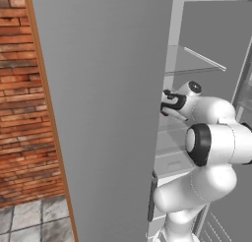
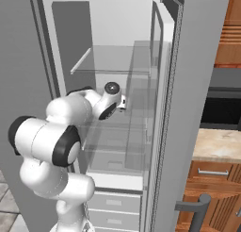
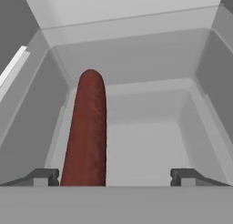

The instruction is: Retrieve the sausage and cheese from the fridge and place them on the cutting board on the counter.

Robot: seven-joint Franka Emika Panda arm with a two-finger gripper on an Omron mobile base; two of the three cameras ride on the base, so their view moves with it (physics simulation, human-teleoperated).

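Observation:
The fridge (image 2: 117, 23) stands open, and my arm reaches onto a clear shelf inside it. The sausage (image 3: 88, 127), a dark reddish-brown link, lies lengthwise on the shelf in the hand view, running away from the camera. My gripper (image 3: 114, 177) is open around its near end; the sausage sits close beside the left fingertip (image 3: 45, 176), with a wide gap to the right fingertip. From the base views my hand (image 1: 172, 101) (image 2: 113, 100) is at mid-height inside the fridge. The cheese and the cutting board are out of view. A strip of the counter (image 2: 216, 144) lies to the right.
The grey fridge door (image 1: 108, 113) swings open on my left, and a second door (image 2: 188, 108) stands on edge at my right with its handle (image 2: 197, 208) low down. Clear shelves (image 2: 113, 59) sit above my hand. White drawers (image 2: 113, 203) lie below. A brick wall (image 1: 19, 98) rises at far left.

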